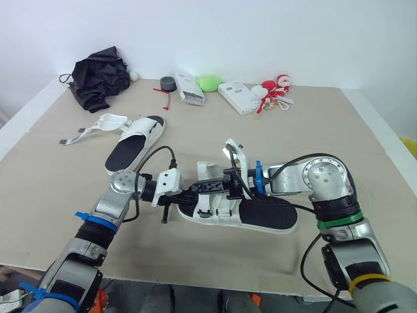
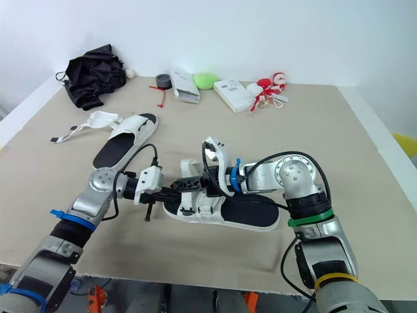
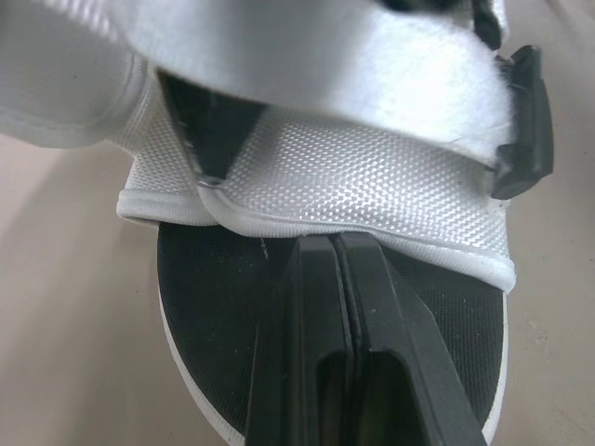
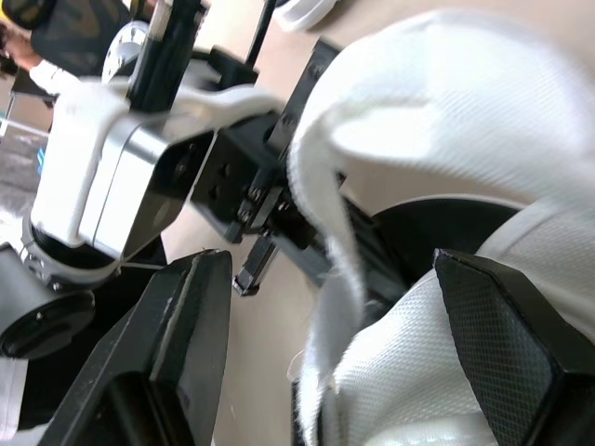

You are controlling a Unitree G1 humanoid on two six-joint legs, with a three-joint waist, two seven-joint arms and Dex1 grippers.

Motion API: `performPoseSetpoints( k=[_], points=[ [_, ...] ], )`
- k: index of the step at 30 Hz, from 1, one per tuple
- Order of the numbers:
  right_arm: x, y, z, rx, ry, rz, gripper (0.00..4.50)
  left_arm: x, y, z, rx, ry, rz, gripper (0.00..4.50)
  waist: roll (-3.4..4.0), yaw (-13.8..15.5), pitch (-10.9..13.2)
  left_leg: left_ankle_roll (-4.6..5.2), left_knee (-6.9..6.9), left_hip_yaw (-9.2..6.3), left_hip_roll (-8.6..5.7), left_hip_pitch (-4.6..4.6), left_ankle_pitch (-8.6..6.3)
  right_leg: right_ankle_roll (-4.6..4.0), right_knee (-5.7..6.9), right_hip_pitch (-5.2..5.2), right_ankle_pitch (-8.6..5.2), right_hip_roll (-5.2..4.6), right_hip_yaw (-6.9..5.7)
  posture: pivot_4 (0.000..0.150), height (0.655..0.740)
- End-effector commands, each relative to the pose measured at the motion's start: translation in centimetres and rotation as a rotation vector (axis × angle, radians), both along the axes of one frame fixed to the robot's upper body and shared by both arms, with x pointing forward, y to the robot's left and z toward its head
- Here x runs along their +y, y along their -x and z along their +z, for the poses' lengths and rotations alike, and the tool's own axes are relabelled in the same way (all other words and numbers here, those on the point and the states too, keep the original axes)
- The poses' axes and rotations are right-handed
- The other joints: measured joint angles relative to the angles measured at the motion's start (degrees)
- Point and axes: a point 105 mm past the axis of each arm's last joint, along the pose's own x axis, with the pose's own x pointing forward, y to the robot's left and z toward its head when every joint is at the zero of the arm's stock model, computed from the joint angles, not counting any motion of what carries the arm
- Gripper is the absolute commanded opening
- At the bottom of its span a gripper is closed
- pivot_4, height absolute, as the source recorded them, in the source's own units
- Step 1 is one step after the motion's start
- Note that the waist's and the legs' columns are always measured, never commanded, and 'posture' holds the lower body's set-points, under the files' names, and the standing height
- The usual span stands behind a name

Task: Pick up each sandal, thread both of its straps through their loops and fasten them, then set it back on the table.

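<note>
1. Near sandal (image 1: 264, 214): white webbing upper on a black footbed. It lies flat on the table (image 1: 365, 137) near the front edge, between the two arms.
2. Left gripper (image 1: 195, 199): the fingers are pressed together, with their tips against the lower edge of the forefoot strap (image 3: 372, 177), just above the footbed. Whether a fold of webbing is pinched between them cannot be told.
3. Right gripper (image 1: 236, 177): the fingers are spread wide and straddle the raised strap (image 1: 236, 155), which stands up from the sandal. Neither pad appears to press on it.
4. Far sandal (image 1: 133, 147): well apart from the first, toward the far left of the table. Its strap trails loose on the surface, not yet fastened.
5. Handling (judged): the sandal is light. The sole should flex a little yet keep its shape. The webbing is soft and limp, so it will fold and droop when released. Its fuzzy fastening face should give the pads good friction. Nothing here looks fragile.
6. Hold points (judged): pinch the raised strap close to its free end, across the flat width, so the tip stays straight enough to enter the black loop (image 3: 525, 121). The other gripper should steady the sandal at the sole edge or at the fixed strap base beside the loop, since so light a sandal would likely slide on the table.
7. Background: a black cloth (image 1: 98, 81) and small boxes (image 1: 238, 96) lie along the far edge, clear of the work.
</note>
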Motion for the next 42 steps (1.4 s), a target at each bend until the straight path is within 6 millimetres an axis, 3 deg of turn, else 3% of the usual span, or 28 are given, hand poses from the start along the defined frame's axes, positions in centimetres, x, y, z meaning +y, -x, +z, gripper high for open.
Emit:
performPoseSetpoints(
  k=[1, 2, 3, 4, 7, 9, 23, 42],
  points=[
    [-0.4, -0.6, 2.0, -0.059, -0.053, -0.021, 2.87, 0.8, 1.6, -5.0, 0.159, -0.149, 0.015, 0.00, 0.00, 0.01, 0.00, 0.00, 0.00, -0.01, 0.01, 0.00, 0.00, 0.00, 0.00, 0.00, 0.00, 0.01, -0.02, 0.150, 0.7380],
    [-0.4, -0.7, 2.4, -0.066, -0.070, -0.022, 2.66, 0.9, 1.7, -5.0, 0.160, -0.149, 0.016, 0.00, 0.00, 0.02, 0.00, 0.00, 0.00, -0.02, 0.01, 0.00, 0.00, 0.00, 0.00, 0.00, 0.00, 0.01, -0.02, 0.150, 0.7380],
    [-0.4, -0.6, 2.5, -0.071, -0.075, -0.020, 2.00, 0.9, 1.7, -5.0, 0.160, -0.149, 0.016, 0.00, 0.01, 0.02, 0.00, 0.00, 0.00, -0.01, 0.01, 0.00, 0.00, 0.01, 0.01, 0.00, 0.00, 0.01, -0.02, 0.150, 0.7380],
    [-0.5, -0.6, 2.7, -0.076, -0.078, -0.016, 1.85, 0.9, 1.6, -5.0, 0.160, -0.150, 0.017, 0.00, 0.01, 0.02, 0.00, 0.00, 0.00, 0.00, 0.01, 0.00, 0.00, 0.01, 0.01, 0.00, 0.00, 0.02, -0.01, 0.150, 0.7380],
    [-0.6, -0.2, 2.9, -0.087, -0.086, 0.001, 0.56, 0.8, 1.6, -5.0, 0.158, -0.149, 0.017, 0.00, 0.01, 0.02, 0.00, 0.00, -0.01, -0.01, 0.01, 0.00, 0.00, 0.01, 0.01, 0.00, 0.00, 0.03, -0.02, 0.150, 0.7380],
    [-0.5, 0.1, 3.0, -0.090, -0.088, 0.015, 0.12, 0.8, 1.5, -4.9, 0.156, -0.149, 0.017, 0.00, 0.02, 0.02, 0.00, 0.00, -0.01, -0.01, 0.01, 0.00, 0.00, 0.01, 0.01, 0.00, 0.00, 0.03, -0.02, 0.150, 0.7380],
    [-0.4, 2.1, 0.9, -0.063, 0.004, 0.101, 0.12, 0.8, 1.4, -4.8, 0.156, -0.145, 0.021, 0.00, 0.02, 0.02, 0.00, 0.00, -0.01, -0.02, 0.01, -0.01, 0.00, 0.01, 0.01, -0.01, -0.01, 0.03, -0.02, 0.150, 0.7380],
    [-0.7, 2.0, 0.1, -0.162, 0.040, 0.089, 0.12, 0.8, 1.5, -4.8, 0.159, -0.144, 0.021, 0.00, 0.03, 0.02, 0.00, 0.00, -0.01, -0.02, -0.01, 0.00, 0.00, 0.03, 0.01, 0.00, -0.02, 0.03, -0.03, 0.150, 0.7380]
  ],
)
